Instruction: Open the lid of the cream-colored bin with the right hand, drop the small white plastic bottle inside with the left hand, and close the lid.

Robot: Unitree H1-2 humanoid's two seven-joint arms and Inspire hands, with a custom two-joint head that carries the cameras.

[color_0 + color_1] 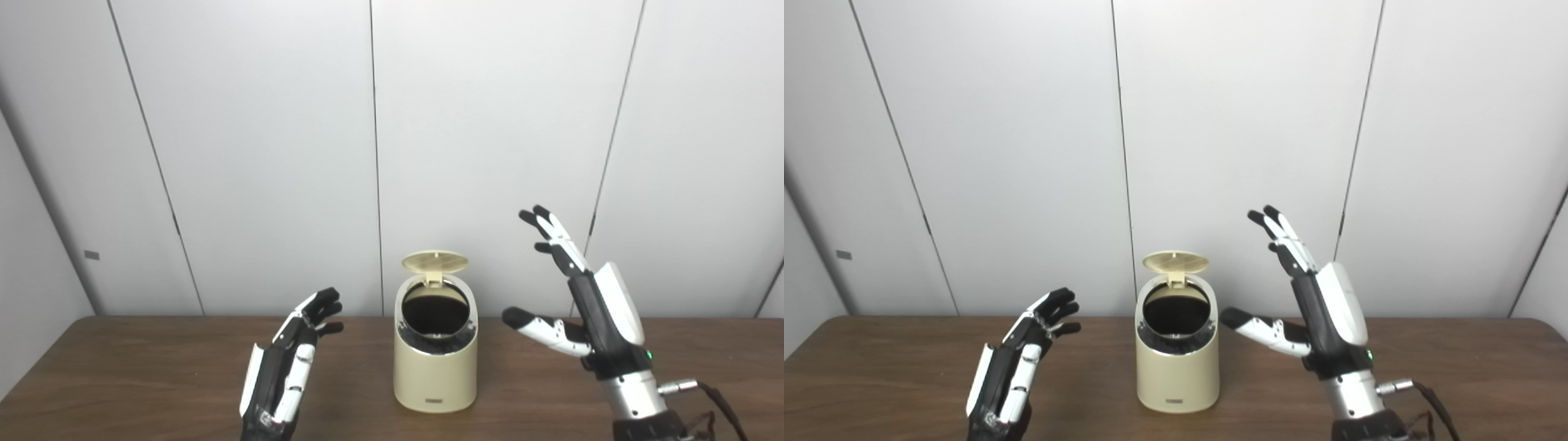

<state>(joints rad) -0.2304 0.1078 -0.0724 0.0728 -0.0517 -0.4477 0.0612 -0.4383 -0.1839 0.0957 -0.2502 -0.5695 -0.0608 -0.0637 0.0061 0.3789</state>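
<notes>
- Cream-colored bin: stands upright on the table, between the two hands and touching neither. Its mouth shows dark; what lies inside cannot be made out.
- Lid: hinged at the back rim, standing open and tipped rearward. Risk: pushed from the wrong side or too low, it would not swing down, and the bin could slide or tip backward instead.
- Small white plastic bottle: not in view on the table or in either hand. It may already lie inside the bin, but that cannot be told. Risk: if it is not inside, closing the lid would end the task with the drop undone.
- Right hand: released, holding nothing, fingers spread and pointing up, thumb reaching toward the bin's side, near but apart from it. Probable next step: closing the lid. Risk: the thumb catching the bin wall as the hand swings over and nudging the bin off its place.
- Left hand: released, empty, fingers loosely extended, raised near the bin's other side. Risk: small; it seems clear of the lid's path.
- Table: dark wood surface carrying the bin; a smooth top would let a light bin skid under a sideways push.
</notes>
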